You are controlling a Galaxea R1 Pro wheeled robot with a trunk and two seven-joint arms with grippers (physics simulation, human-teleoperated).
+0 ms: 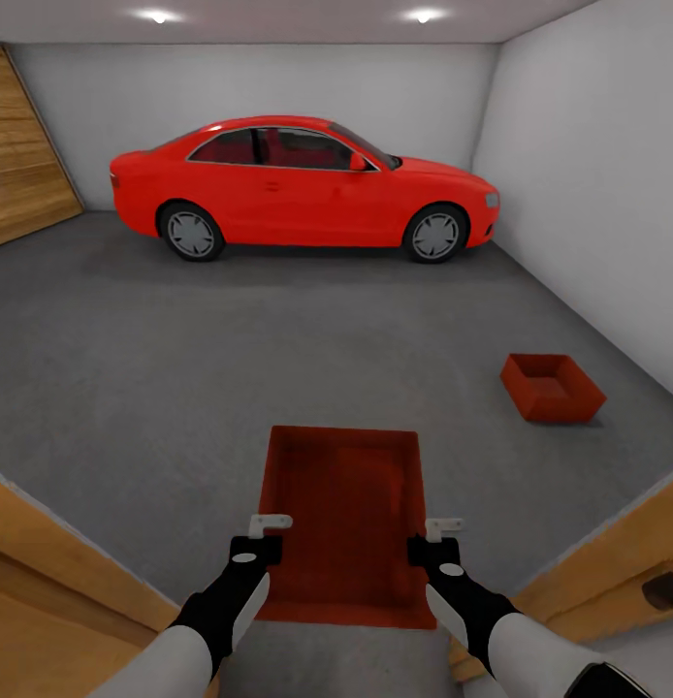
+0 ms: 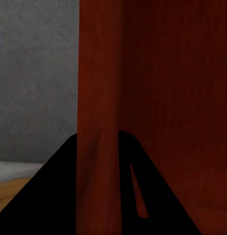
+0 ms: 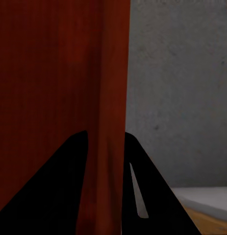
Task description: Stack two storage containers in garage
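I hold one orange-red storage container (image 1: 341, 519) level in front of me, above the dark grey garage floor (image 1: 230, 349). My left gripper (image 1: 269, 528) is shut on its left wall, my right gripper (image 1: 441, 531) on its right wall. In the left wrist view that wall (image 2: 96, 98) runs between the dark fingers (image 2: 59, 196); the right wrist view shows the other wall (image 3: 111, 98) pinched the same way. The second container (image 1: 552, 386) sits on the floor ahead to the right, near the pale wall.
A red car (image 1: 303, 184) is parked across the back of the garage. Wooden door-frame edges (image 1: 55, 553) flank me low on both sides. A wood-panelled door (image 1: 21, 155) is at far left. Grey walls close the room at right (image 1: 608, 194).
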